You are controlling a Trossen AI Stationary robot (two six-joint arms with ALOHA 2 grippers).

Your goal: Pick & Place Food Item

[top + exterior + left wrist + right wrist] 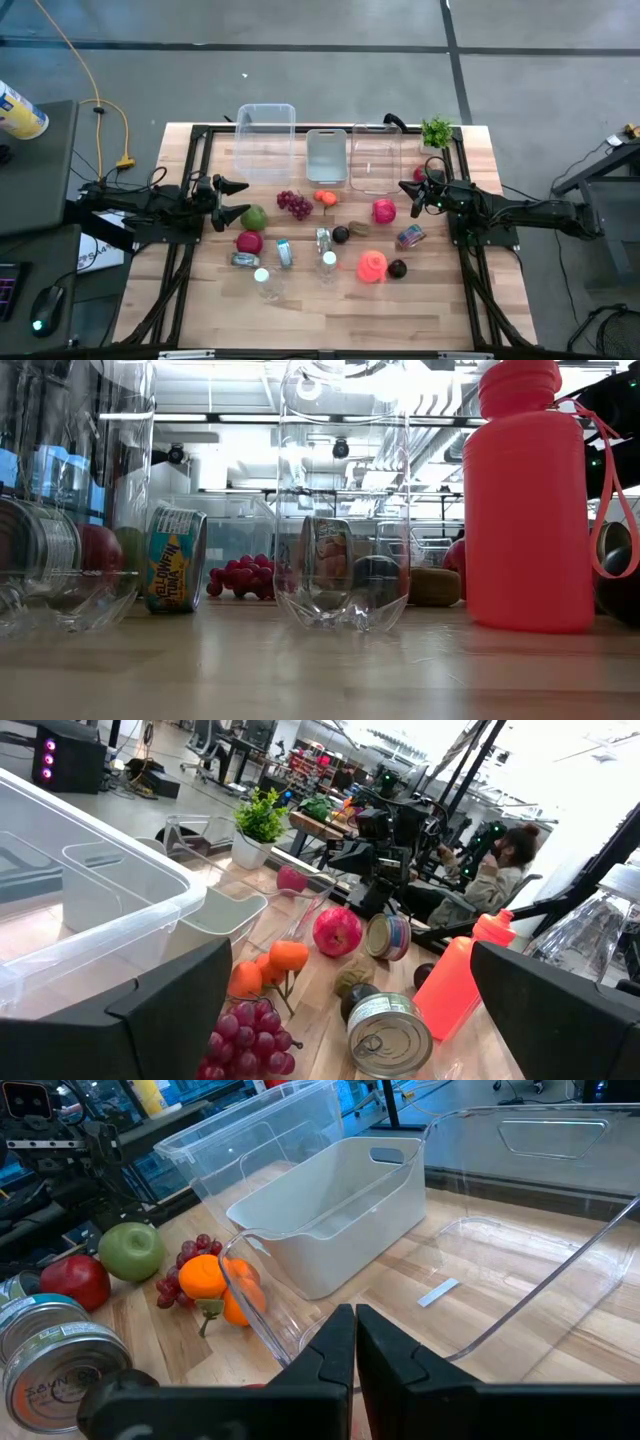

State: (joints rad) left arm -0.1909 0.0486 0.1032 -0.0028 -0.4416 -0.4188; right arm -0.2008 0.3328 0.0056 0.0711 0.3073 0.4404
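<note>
From overhead I have the left claw point(233, 200) at mid-left of the frame, its fingers spread wide and empty, just beside the green apple point(254, 217). The right claw point(411, 196) sits at mid-right, clenched on nothing, its tips near the corner of the right clear bin point(375, 158).

The food lies across the middle of the bench point(340, 310): a red apple point(249, 241) just below the green one, purple grapes point(295, 204) and orange fruit point(326, 198) at centre, a pomegranate point(384, 211) right of them. The white bin point(326, 155) stands between the two clear ones, the left clear bin point(265, 140) at upper centre-left. A coral bottle point(372, 266) lies lower right of centre, with tins point(246, 260) scattered near.
</note>
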